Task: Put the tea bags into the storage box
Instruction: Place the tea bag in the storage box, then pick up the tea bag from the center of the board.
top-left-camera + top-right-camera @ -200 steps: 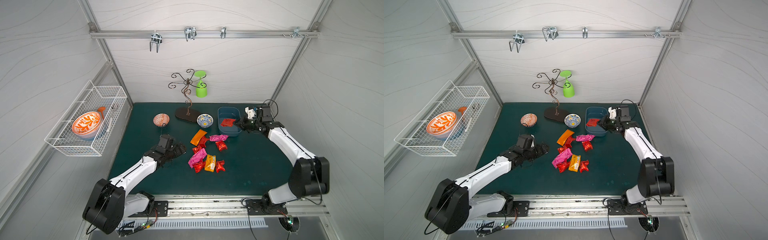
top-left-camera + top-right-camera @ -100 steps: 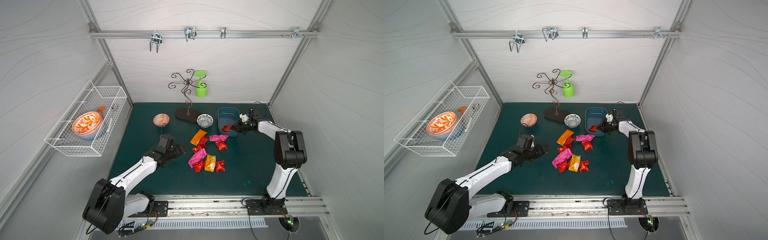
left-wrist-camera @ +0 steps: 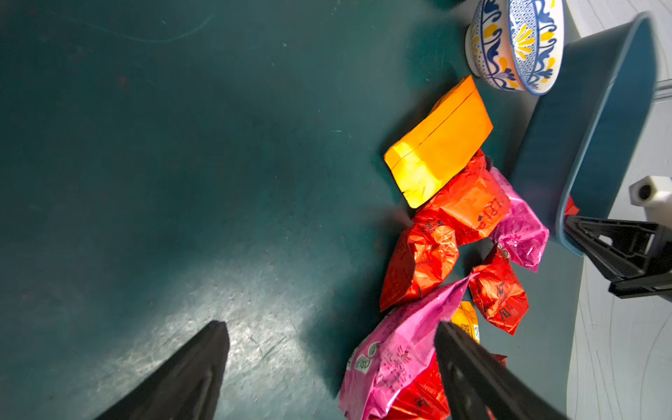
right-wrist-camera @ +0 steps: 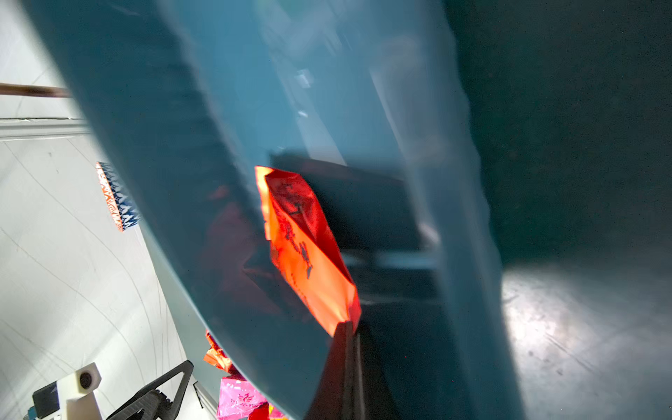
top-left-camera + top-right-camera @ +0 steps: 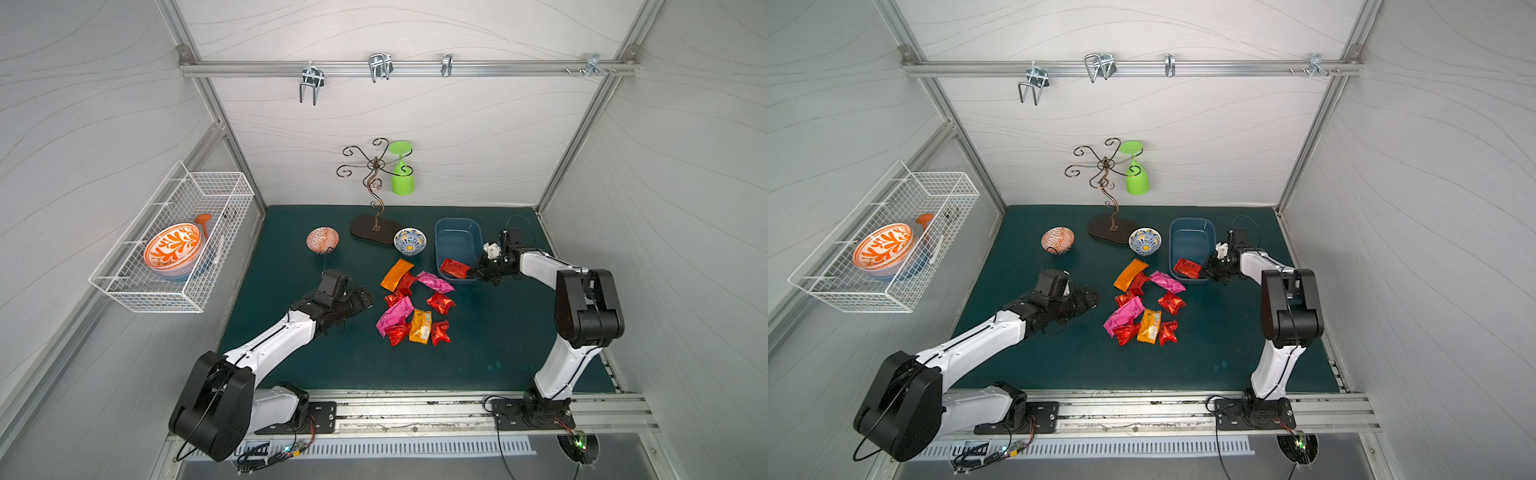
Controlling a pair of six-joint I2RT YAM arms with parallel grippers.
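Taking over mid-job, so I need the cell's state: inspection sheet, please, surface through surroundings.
Surface: dark green mat, lightly scuffed.
Job's things: nine tea bags clustered on the mat; one red tea bag over the storage box's near end.
Clutter: red-patterned bowl, blue-patterned bowl, cup stand with hanging green glass.
Grippers: left gripper open, empty, beside the cluster; right gripper shut on the red tea bag's corner.
Cables: black loop at the right wrist.
Surroundings: wire basket holding an orange bowl; hooks on the top rail.

White wavy-lined walls [image 5: 415, 124] enclose a dark green mat [image 5: 478, 353]
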